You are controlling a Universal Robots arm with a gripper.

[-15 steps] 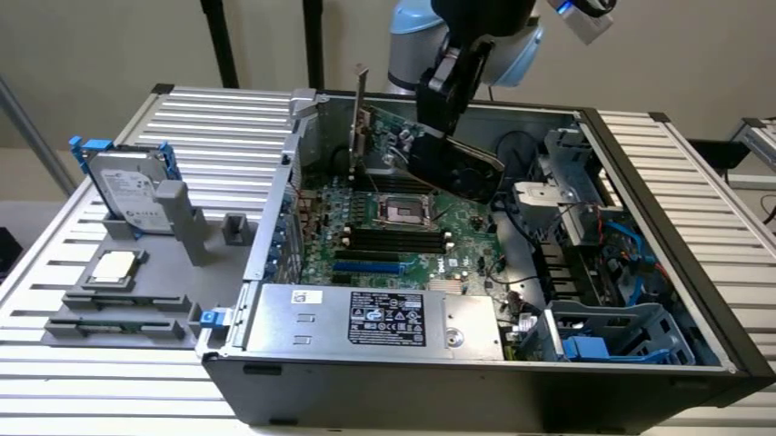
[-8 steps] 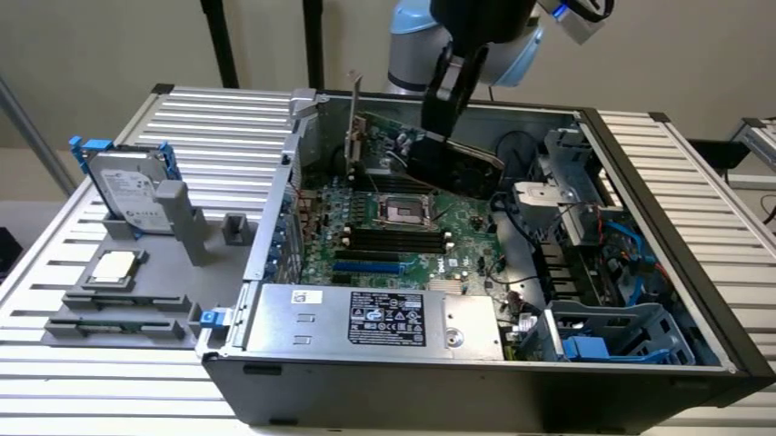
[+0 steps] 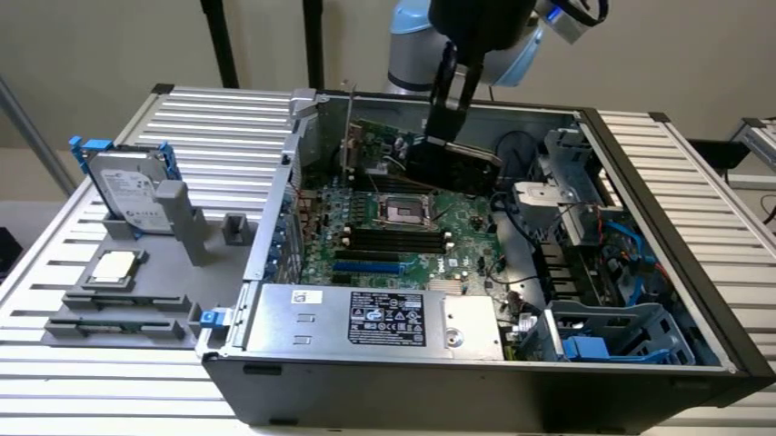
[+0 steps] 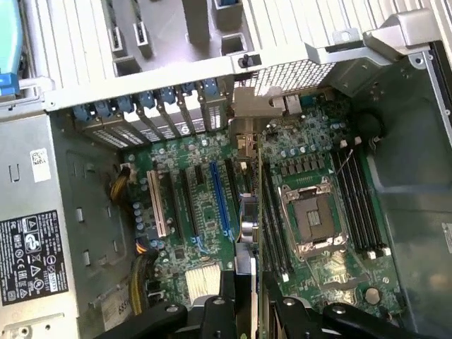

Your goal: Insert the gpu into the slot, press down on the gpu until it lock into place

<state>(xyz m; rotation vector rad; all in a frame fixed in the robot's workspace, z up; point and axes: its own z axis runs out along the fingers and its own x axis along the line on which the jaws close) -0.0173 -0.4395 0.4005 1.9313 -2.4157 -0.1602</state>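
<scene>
Gripper (image 3: 442, 134) clamped on top edge of gpu (image 3: 452, 168). Card upright, hanging inside case above motherboard (image 3: 467, 229), over CPU socket (image 3: 404, 211). Slot (image 4: 219, 199) bare, blue. Card looks off to one side of it, apart; angle poor.

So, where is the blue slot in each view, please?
Exterior view: the slot lies on the motherboard, between the black memory slots and the power supply, nearer the camera than the gpu held by the gripper.
Wrist view: the slot runs between a white slot and the CPU socket.
Shared landmark: the CPU socket, beside the memory slots in both views.
</scene>
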